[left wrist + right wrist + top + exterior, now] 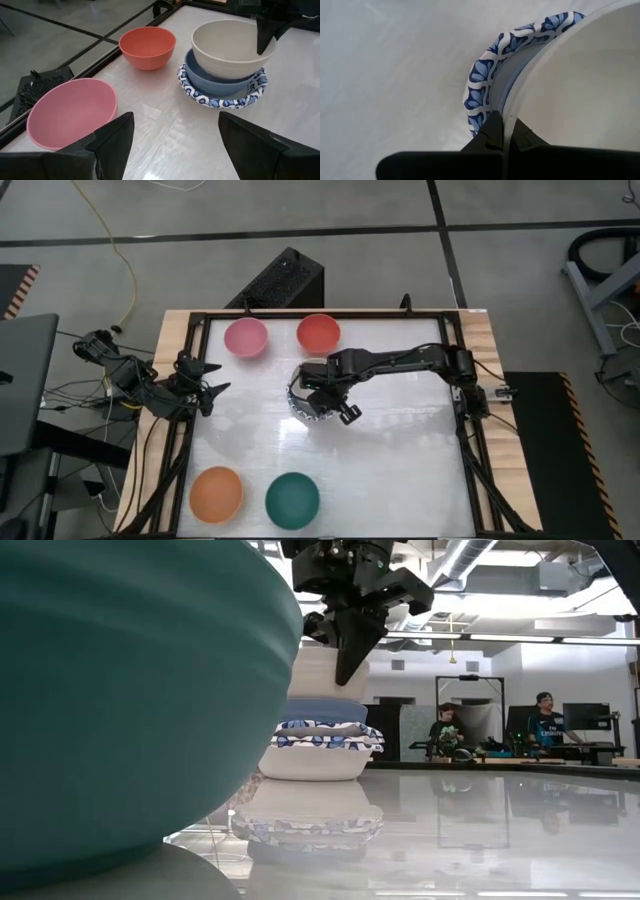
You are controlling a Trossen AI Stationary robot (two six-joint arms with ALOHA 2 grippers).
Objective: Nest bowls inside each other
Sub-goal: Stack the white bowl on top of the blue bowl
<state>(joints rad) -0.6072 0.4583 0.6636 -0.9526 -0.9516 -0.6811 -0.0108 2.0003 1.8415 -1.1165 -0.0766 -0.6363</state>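
Note:
A stack of bowls stands mid-table: a cream bowl on top, in a blue bowl, above white bowls with blue-patterned rims. My right gripper is shut on the cream bowl from above. A pink bowl and a red bowl stand at the far side, an orange bowl and a dark green bowl at the near side. My left gripper waits open at the table's left edge, holding nothing. My right gripper pinches the cream bowl's rim on the side toward the table's right, one finger inside the bowl and one outside. The fingers point steeply down. The bowl stays upright, its lower part inside the blue bowl.
A black frame runs round the white table top. The dark green bowl stands close in front of the low camera and fills that view's left. People sit at desks in the room beyond the table.

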